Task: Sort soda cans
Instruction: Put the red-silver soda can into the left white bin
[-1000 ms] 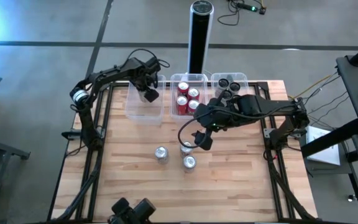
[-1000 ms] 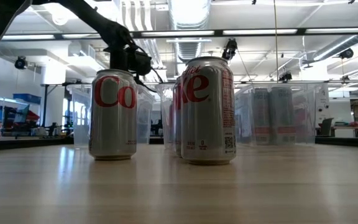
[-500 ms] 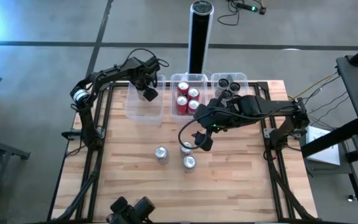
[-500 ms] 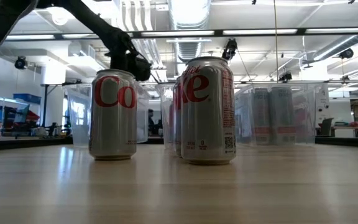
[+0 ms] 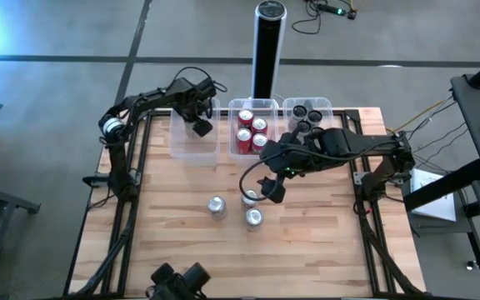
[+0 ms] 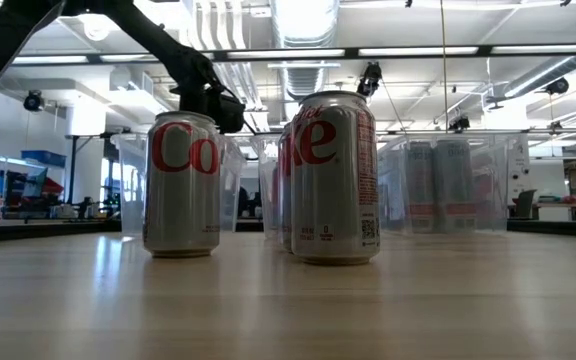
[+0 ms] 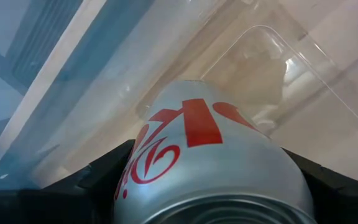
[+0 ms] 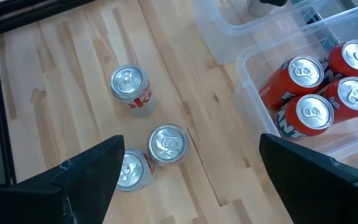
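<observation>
Cans first: three silver ones stand upright on the bare wood of the surface (image 5: pixel 173 250) nearest me — one (image 5: pixel 216 206) off alone to the left, two (image 5: pixel 254 217) close together beside it. I see my right claw (image 5: pixel 275 188) hovering high above that pair, its fingers (image 8: pixel 86 180) spread wide apart with nothing between them. Farther back, three clear bins sit in a row along the far edge. My left claw (image 5: pixel 199 125) hangs over the empty left bin (image 5: pixel 192 148), clamped on a silver can (image 7: pixel 210 162) with red lettering. The middle bin (image 5: pixel 252 129) holds four red cans (image 8: pixel 319 81) standing upright — the right bin (image 5: pixel 308 112) holds silver cans (image 5: pixel 307 117). Behind the bins rises a tall dark cylinder post (image 5: pixel 267 50).
</observation>
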You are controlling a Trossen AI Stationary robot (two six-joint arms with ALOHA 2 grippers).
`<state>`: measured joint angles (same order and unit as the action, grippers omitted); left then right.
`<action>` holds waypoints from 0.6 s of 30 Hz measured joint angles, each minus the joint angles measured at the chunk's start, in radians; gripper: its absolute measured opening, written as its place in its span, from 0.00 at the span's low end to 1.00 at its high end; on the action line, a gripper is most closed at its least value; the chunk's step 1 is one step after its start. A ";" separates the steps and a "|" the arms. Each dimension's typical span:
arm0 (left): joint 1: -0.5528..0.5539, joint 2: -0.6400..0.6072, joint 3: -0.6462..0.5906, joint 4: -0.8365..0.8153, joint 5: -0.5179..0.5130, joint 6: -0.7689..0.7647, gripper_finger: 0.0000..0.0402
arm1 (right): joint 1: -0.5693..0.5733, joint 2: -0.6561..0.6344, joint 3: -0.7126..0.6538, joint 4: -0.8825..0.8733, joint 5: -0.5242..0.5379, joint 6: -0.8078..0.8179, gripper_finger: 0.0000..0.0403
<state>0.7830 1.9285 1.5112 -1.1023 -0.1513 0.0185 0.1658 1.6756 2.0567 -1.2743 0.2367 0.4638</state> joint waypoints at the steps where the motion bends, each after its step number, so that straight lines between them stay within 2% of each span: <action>1: -0.002 0.000 0.000 0.000 0.000 0.000 0.72 | 0.000 0.000 0.000 0.000 0.000 -0.003 0.91; 4: -0.006 0.000 0.000 -0.006 0.000 0.000 0.76 | 0.000 0.000 0.000 0.000 0.000 -0.007 0.91; 11: -0.009 -0.011 0.001 -0.030 0.012 -0.022 0.94 | 0.000 0.000 0.000 0.004 0.000 -0.011 0.91; 18: -0.015 -0.067 0.032 -0.068 0.011 -0.066 0.95 | 0.000 0.000 0.000 0.009 0.001 -0.021 0.91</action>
<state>0.7680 1.8620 1.5432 -1.1700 -0.1404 -0.0477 0.1654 1.6760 2.0567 -1.2652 0.2378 0.4424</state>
